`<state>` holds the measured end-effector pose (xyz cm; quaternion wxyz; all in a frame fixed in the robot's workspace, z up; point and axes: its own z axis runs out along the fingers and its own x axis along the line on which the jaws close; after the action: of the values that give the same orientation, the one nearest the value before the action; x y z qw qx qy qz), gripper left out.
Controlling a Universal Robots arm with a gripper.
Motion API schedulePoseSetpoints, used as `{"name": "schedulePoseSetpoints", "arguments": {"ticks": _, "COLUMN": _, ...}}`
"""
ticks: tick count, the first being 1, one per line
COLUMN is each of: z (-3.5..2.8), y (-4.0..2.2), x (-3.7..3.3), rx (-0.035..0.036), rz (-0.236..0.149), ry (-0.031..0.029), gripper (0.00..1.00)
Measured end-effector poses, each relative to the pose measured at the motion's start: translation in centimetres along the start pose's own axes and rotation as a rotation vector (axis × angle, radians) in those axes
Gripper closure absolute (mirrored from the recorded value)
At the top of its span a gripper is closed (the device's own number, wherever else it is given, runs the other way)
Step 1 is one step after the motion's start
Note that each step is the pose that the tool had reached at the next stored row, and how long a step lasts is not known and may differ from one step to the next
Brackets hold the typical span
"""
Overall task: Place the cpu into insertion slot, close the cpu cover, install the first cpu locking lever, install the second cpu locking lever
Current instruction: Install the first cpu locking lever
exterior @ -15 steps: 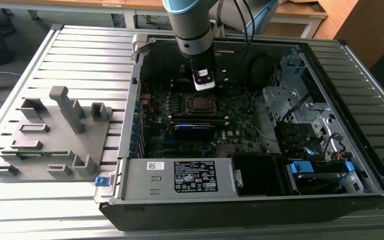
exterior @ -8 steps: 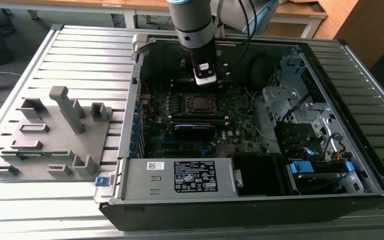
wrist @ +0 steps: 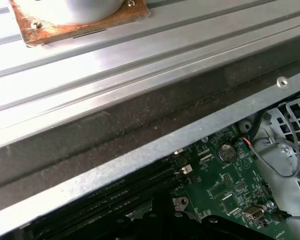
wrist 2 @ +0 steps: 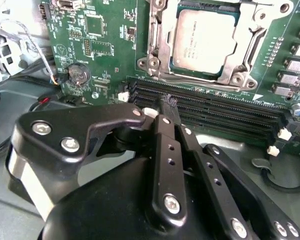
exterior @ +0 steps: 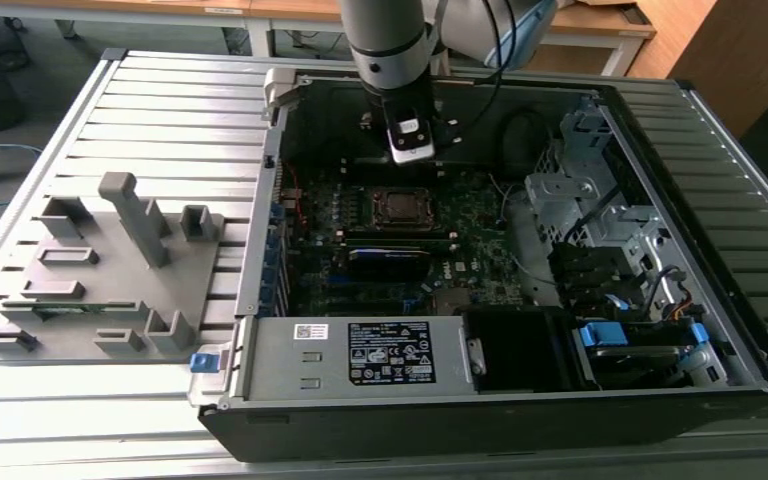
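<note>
The cpu [wrist 2: 205,40], a grey metal square, lies in the insertion slot [wrist 2: 157,62] on the green board. The silver cpu cover [wrist 2: 250,37] lies flat around its edges. In the exterior view the slot [exterior: 398,206] sits mid-board inside the open computer case. My gripper [wrist 2: 169,103] hangs just off the socket, over the long black memory slots [wrist 2: 225,112]. Its black fingers [wrist 2: 165,150] are pressed together with nothing between them. In the exterior view the gripper [exterior: 410,152] is above the board, on the far side of the socket.
The grey labelled power supply box [exterior: 384,350] fills the case's near end, drive bays [exterior: 598,210] line the exterior view's right. A grey parts fixture [exterior: 104,270] stands on the slatted table at that view's left. A coin battery [wrist 2: 78,74] and loose cables [wrist 2: 20,55] lie near the gripper.
</note>
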<state>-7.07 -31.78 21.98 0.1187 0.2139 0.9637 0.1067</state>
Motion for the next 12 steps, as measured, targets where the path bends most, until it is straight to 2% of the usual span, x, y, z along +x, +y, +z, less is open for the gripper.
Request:
{"name": "schedulePoseSetpoints", "arguments": {"ticks": 1, "z": 0.0, "y": 0.0, "x": -0.01, "rx": 0.004, "rz": 0.001, "ry": 0.0075, "gripper": 0.89}}
{"name": "schedulePoseSetpoints", "arguments": {"ticks": 3, "z": 0.04, "y": 0.0, "x": -0.03, "rx": 0.0165, "rz": 0.005, "ry": 0.0314, "gripper": 0.89}}
{"name": "schedulePoseSetpoints", "arguments": {"ticks": 10, "z": 0.22, "y": 0.03, "x": -0.15, "rx": 0.0756, "rz": 0.023, "ry": 0.1391, "gripper": 0.89}}
{"name": "schedulePoseSetpoints", "arguments": {"ticks": 11, "z": 0.24, "y": 0.03, "x": -0.15, "rx": 0.0844, "rz": 0.025, "ry": 0.153, "gripper": 0.89}}
{"name": "schedulePoseSetpoints", "arguments": {"ticks": 12, "z": 0.24, "y": 0.03, "x": -0.15, "rx": 0.0885, "rz": 0.026, "ry": 0.1585, "gripper": 0.89}}
